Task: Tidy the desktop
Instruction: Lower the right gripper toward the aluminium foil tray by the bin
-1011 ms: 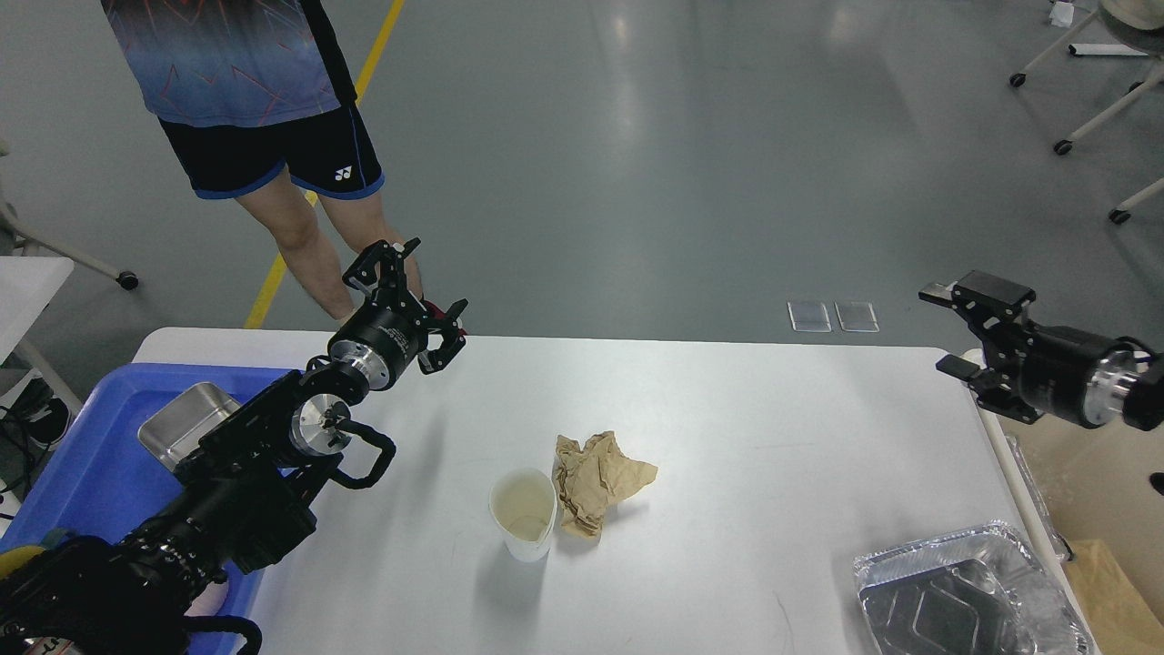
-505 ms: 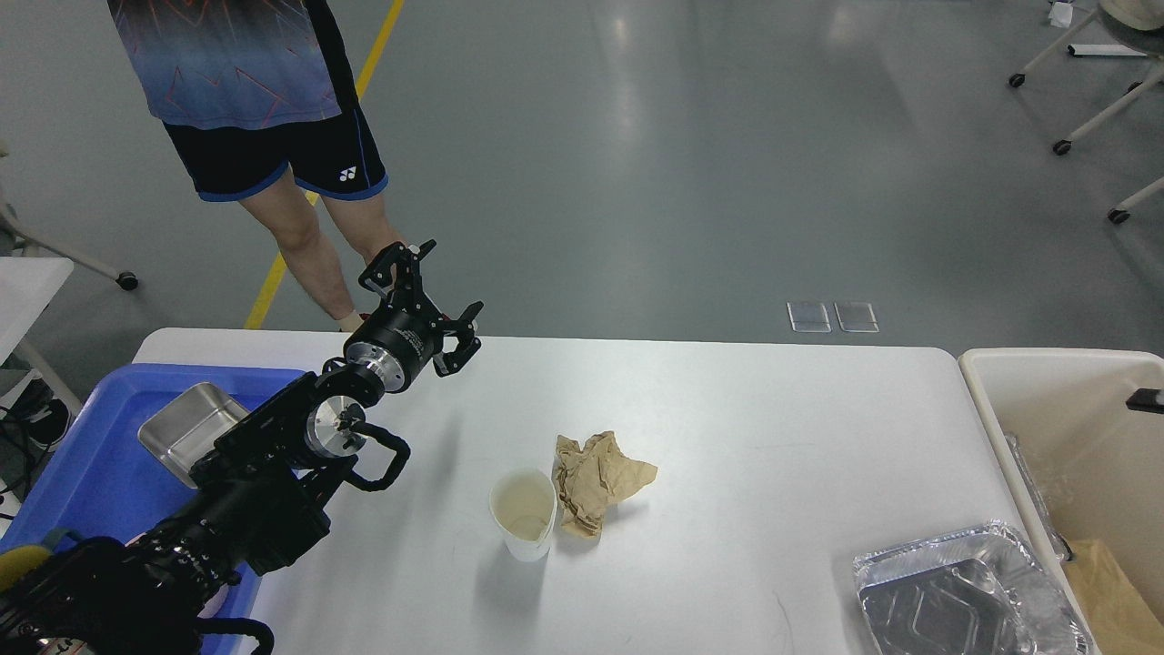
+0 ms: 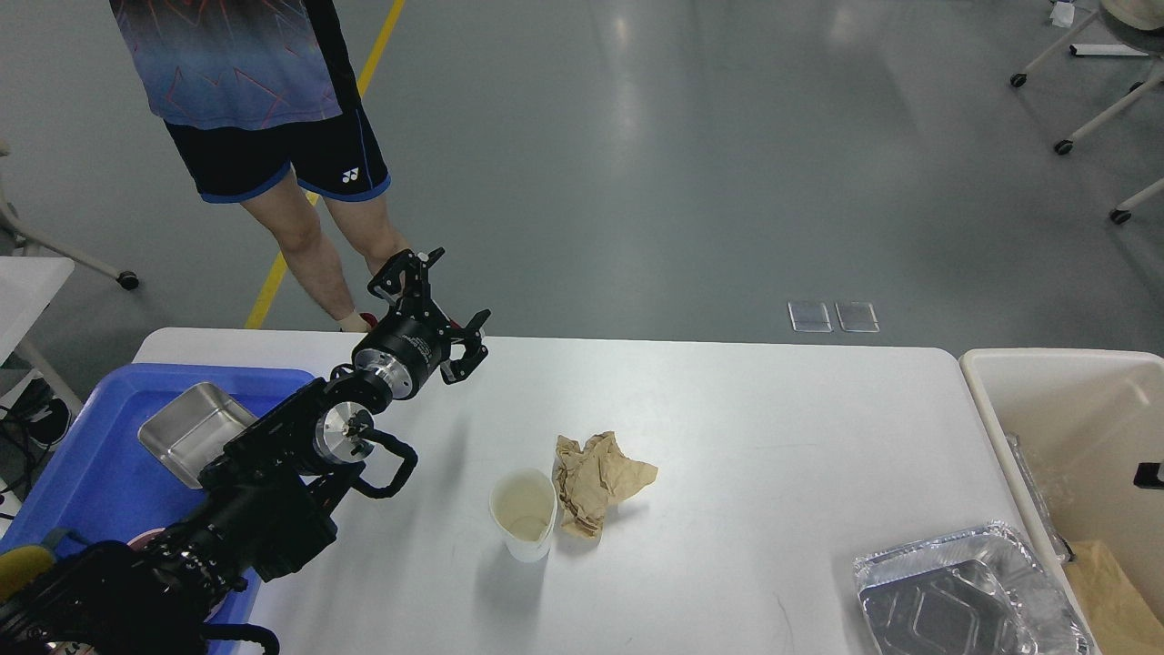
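Note:
The white desktop point(image 3: 727, 437) holds a white paper cup point(image 3: 525, 511) near the middle front. A crumpled brown paper point(image 3: 598, 478) lies touching the cup's right side. A crinkled foil tray point(image 3: 964, 596) sits at the front right corner. My left gripper point(image 3: 455, 289) is open and empty. It is raised over the far left edge of the desktop, up and left of the cup. Of my right arm only a small black sliver point(image 3: 1151, 474) shows at the right edge, over the bin; its gripper is out of view.
A blue plastic tray point(image 3: 82, 464) at the left holds a steel pan point(image 3: 194, 428). A cream bin point(image 3: 1055, 391) with brown paper inside stands against the desktop's right edge. A person point(image 3: 273, 118) stands just beyond the far left corner, close behind my left gripper.
My left gripper has moved a little right, staying open. My right arm has pulled back from above the bin's far corner out past the right edge.

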Action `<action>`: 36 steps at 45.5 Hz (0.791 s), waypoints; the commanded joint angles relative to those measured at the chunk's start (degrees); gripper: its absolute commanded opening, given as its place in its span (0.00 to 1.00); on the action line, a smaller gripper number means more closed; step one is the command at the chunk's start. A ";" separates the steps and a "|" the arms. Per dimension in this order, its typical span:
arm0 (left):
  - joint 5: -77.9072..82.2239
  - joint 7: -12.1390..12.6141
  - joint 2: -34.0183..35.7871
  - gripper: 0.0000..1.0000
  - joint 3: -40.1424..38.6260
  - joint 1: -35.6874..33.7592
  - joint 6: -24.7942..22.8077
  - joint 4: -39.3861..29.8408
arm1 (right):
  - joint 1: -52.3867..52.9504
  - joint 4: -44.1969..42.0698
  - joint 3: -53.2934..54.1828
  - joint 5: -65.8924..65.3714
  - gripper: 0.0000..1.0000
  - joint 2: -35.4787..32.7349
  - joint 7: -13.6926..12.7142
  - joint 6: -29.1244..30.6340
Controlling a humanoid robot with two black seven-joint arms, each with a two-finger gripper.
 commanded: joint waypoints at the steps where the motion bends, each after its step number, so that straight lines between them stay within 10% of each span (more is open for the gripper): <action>1: 0.09 0.00 -0.14 0.97 0.08 0.46 0.00 0.00 | -0.18 -2.03 0.09 -8.42 1.00 4.73 0.04 -0.46; 36: 0.09 0.09 0.04 0.97 0.17 2.13 0.09 0.08 | -13.01 -25.94 -0.08 -20.65 1.00 29.97 4.17 -8.28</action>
